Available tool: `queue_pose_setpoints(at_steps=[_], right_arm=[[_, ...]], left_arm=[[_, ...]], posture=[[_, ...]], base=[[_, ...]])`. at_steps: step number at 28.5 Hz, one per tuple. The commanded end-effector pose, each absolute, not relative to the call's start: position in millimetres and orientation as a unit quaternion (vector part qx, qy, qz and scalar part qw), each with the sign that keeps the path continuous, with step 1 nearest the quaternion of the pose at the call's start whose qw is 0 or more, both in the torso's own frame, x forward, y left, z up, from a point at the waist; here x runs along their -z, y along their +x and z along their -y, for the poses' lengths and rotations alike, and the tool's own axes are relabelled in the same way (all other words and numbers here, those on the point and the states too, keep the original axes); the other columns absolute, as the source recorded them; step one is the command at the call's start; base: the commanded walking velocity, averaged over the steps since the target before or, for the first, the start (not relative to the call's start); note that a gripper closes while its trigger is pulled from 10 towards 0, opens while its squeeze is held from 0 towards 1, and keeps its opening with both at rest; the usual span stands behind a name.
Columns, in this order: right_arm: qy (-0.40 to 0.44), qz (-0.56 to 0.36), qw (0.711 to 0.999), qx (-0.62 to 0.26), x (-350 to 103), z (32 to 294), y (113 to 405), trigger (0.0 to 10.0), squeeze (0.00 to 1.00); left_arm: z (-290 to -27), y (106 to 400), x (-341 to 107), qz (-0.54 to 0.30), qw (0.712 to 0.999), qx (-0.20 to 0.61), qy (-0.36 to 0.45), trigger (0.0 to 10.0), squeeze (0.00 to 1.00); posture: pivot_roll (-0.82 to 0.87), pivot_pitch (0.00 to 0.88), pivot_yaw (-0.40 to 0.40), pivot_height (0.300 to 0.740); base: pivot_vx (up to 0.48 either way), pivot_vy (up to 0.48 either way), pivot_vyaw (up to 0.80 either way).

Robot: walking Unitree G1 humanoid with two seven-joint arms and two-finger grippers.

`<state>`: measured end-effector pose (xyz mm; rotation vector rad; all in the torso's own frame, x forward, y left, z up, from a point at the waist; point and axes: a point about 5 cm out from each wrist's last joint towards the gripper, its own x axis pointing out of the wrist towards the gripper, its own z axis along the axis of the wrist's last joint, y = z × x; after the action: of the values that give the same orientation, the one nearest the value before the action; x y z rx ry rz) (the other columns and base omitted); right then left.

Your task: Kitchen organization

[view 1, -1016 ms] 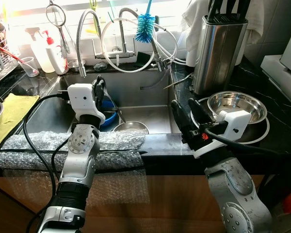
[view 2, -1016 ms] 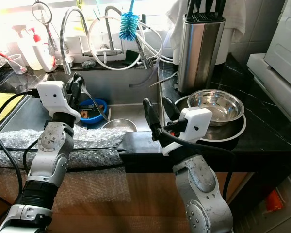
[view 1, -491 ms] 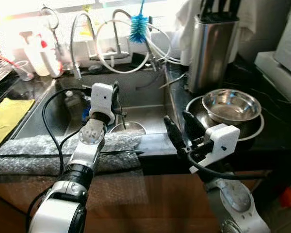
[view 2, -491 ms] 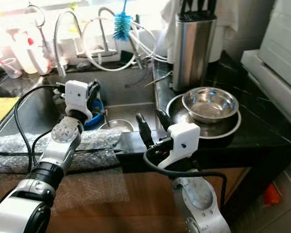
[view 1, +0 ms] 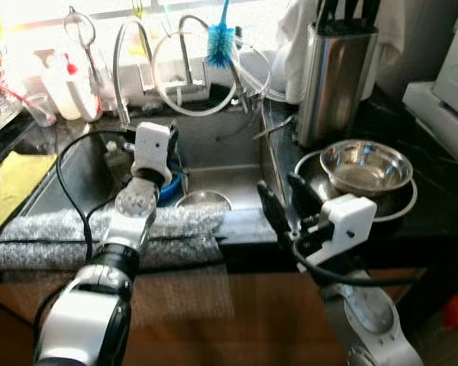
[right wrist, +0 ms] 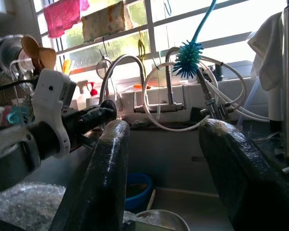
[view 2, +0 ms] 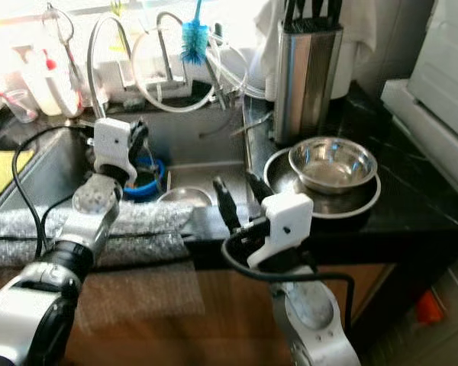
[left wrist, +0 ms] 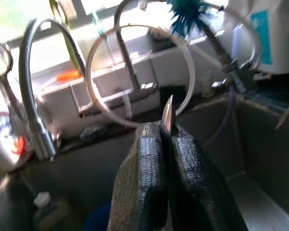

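My left gripper [view 1: 170, 147] is held over the sink [view 1: 229, 141], above a blue bowl [view 1: 172, 188]. It is shut on a thin metal utensil whose pointed silver tip [left wrist: 168, 111] sticks out between the black fingers [left wrist: 143, 163]. My right gripper [view 1: 283, 197] stands open with nothing between its fingers, over the sink's front right corner. To the right of the sink, a steel bowl [view 1: 365, 165] sits on a plate [view 1: 408, 204] on the black counter. Another steel bowl [view 1: 204, 201] lies in the sink.
Bubble wrap [view 1: 53, 232] covers the counter's front edge. A steel knife block [view 1: 334, 76] stands behind the plate. Taps, hoses and a blue bottle brush [view 1: 220, 47] crowd the back of the sink. A yellow cloth [view 1: 11, 177] lies at far left.
The head view has shifted and blurred slightly. My left arm has reached a little further over the sink, still shut on the utensil. The right gripper has stayed open.
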<state>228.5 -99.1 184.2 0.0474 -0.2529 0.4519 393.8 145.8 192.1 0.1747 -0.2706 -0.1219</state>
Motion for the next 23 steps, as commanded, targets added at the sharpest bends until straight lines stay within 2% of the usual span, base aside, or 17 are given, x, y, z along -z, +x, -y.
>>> queue_pose_setpoints(at_steps=[1, 5, 8, 12, 17, 18, 19, 23], right_arm=[[0.013, 0.139, 0.964, -0.225, -188.8, 99.5, 224.6, 10.0, 0.00], [0.006, 0.139, 0.965, -0.224, -188.5, 100.3, 223.8, 10.0, 0.00], [-0.015, 0.137, 0.970, -0.202, -186.2, 110.8, 220.2, 10.0, 0.00], [-0.064, 0.131, 0.980, -0.135, -184.6, 144.2, 220.3, 10.0, 0.00], [-0.104, 0.141, 0.980, -0.098, -186.8, 152.8, 221.2, 10.0, 0.00], [-0.114, 0.148, 0.981, -0.044, -188.1, 163.2, 223.8, 10.0, 0.00], [-0.118, 0.150, 0.981, -0.028, -188.6, 166.5, 224.5, 10.0, 0.00], [-0.118, 0.153, 0.981, -0.020, -190.4, 167.9, 225.5, 10.0, 0.00]], left_arm=[[-148.3, 398.3, -195.2, 0.121, 0.988, 0.049, 0.078, 10.0, 0.00], [-146.7, 399.2, -194.6, 0.116, 0.989, 0.054, 0.069, 10.0, 0.00], [-142.7, 400.1, -191.4, 0.104, 0.990, 0.060, 0.073, 10.0, 0.00], [-140.7, 399.5, -181.8, 0.084, 0.991, 0.064, 0.083, 10.0, 0.00], [-141.8, 399.2, -177.1, 0.074, 0.991, 0.059, 0.092, 10.0, 0.00], [-142.9, 399.1, -175.1, 0.069, 0.992, 0.050, 0.090, 10.0, 0.00], [-143.2, 399.1, -174.5, 0.067, 0.993, 0.048, 0.088, 10.0, 0.00], [-141.0, 399.8, -172.1, 0.056, 0.994, 0.043, 0.082, 10.0, 0.00]], posture=[[-0.21, 0.000, 0.132, 0.740], [-0.21, 0.000, 0.132, 0.740], [-0.23, 0.000, 0.141, 0.740], [-0.24, 0.000, 0.135, 0.740], [-0.24, 0.000, 0.129, 0.740], [-0.24, 0.000, 0.127, 0.740], [-0.24, 0.000, 0.128, 0.740], [-0.24, 0.000, 0.128, 0.740]], base=[[0.000, 0.000, 0.00], [0.000, 0.000, 0.00], [0.000, 0.000, 0.00], [0.000, 0.000, 0.00], [0.000, 0.000, 0.00], [0.000, 0.000, 0.00], [0.000, 0.000, 0.00], [0.000, 0.000, 0.00]])
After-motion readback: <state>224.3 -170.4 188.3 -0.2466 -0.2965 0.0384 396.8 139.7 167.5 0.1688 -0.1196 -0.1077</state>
